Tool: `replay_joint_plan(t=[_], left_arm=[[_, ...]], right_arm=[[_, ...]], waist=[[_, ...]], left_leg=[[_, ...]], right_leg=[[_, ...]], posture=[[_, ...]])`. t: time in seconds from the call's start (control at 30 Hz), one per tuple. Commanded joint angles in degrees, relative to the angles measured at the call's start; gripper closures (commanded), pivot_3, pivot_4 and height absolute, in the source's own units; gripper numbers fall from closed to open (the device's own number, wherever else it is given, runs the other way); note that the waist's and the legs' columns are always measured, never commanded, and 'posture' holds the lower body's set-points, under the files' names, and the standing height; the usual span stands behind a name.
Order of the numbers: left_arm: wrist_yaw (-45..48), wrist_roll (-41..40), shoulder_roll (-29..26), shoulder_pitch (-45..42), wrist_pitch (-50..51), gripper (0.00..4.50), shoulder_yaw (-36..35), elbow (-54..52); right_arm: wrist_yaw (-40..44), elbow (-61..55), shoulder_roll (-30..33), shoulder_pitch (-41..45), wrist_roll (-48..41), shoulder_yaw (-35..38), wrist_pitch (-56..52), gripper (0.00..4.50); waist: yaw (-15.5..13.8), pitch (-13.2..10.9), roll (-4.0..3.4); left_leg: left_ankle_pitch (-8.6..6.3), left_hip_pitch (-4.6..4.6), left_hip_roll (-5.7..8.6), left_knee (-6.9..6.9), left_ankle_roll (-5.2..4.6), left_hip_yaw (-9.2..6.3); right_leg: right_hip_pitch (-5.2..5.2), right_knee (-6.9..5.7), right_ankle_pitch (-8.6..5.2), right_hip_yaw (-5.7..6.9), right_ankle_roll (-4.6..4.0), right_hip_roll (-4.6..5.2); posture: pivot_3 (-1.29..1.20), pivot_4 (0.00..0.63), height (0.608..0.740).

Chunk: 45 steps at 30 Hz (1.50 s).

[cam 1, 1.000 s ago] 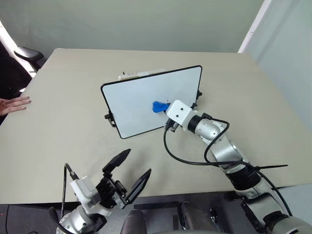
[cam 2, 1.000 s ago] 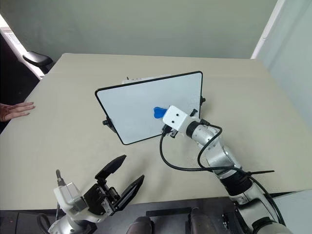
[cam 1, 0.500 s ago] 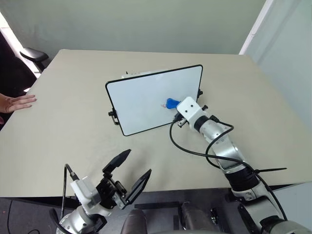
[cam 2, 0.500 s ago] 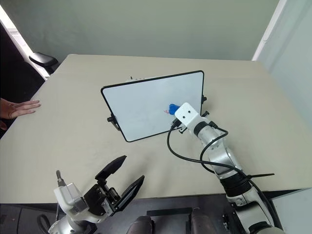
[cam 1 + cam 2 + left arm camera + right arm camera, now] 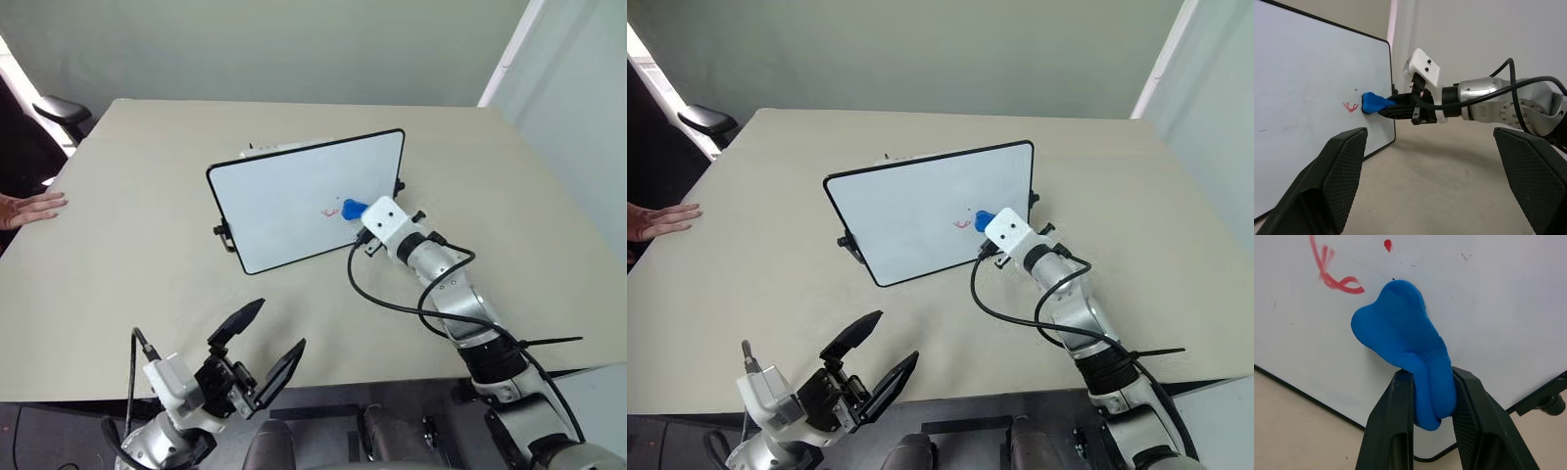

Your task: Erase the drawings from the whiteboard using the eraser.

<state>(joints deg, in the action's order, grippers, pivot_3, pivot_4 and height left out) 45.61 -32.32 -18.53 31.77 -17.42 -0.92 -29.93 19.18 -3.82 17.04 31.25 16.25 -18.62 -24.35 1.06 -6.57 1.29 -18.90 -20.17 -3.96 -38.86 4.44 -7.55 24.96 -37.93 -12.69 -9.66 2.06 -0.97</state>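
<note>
Whiteboard (image 5: pixel 294 201) stands tilted on the tabletop (image 5: pixel 127 264), about centre, far of both arms. Right gripper (image 5: pixel 1422 382) reaches in from the right; fingers (image 5: pixel 1393 426) pinching the blue eraser (image 5: pixel 1403 340). Eraser's front end pressed against the board face, toward its right side. Drawings (image 5: pixel 1332 274): small red scribble on the board just left of the eraser, close beside it, plus a tiny red dot (image 5: pixel 1387 244) nearby. Left gripper (image 5: pixel 257 354) hangs at the near edge of the tabletop, well apart from the board, fingers spread wide, holding nothing. A person's hand (image 5: pixel 29 209) rests flat at the far left edge of the tabletop.
</note>
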Motion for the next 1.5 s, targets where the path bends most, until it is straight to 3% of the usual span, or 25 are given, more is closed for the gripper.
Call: replay_joint_plan(t=[0.03,0.2,0.6,1.5], left_arm=[[-0.42,-0.19,0.25,0.2,-0.54,0.0,0.55,-2.53],[-0.46,-0.17,0.21,0.24,-0.64,0.0,0.57,-2.53],[-0.64,-0.84,-0.18,0.34,-0.67,0.0,-0.13,-2.52],[-0.8,0.32,-0.09,1.46,-1.48,0.0,1.71,-2.96]], right_arm=[[0.37,0.41,-1.3,3.07,1.39,-1.51,2.38,3.49],[0.23,3.8,-1.24,4.36,5.25,-4.44,4.26,3.49],[0.19,4.83,-5.14,7.27,5.24,-3.92,9.32,3.49],[3.95,8.3,-5.39,7.88,8.7,-6.36,15.75,3.49]], waist=[[0.43,-0.01,-0.01],[1.06,-0.01,-0.01],[1.72,-0.04,-0.07],[1.81,-0.05,-0.07]], left_leg=[[0.0,0.0,0.0,0.03,0.0,0.0],[0.0,0.05,-0.02,0.12,0.0,-0.01],[0.01,0.1,-0.05,0.14,0.0,0.0],[0.03,0.14,-0.1,0.35,0.0,0.01]], right_leg=[[0.02,-0.01,0.01,0.0,0.01,0.0],[0.1,-0.03,0.07,-0.01,0.11,0.0],[0.33,-0.06,0.32,-0.01,0.06,0.0],[0.53,-0.07,0.45,-0.02,-0.03,0.0]], posture=[[0.0,0.15,0.74],[0.0,0.15,0.74],[0.0,0.15,0.74],[0.0,0.15,0.74]])
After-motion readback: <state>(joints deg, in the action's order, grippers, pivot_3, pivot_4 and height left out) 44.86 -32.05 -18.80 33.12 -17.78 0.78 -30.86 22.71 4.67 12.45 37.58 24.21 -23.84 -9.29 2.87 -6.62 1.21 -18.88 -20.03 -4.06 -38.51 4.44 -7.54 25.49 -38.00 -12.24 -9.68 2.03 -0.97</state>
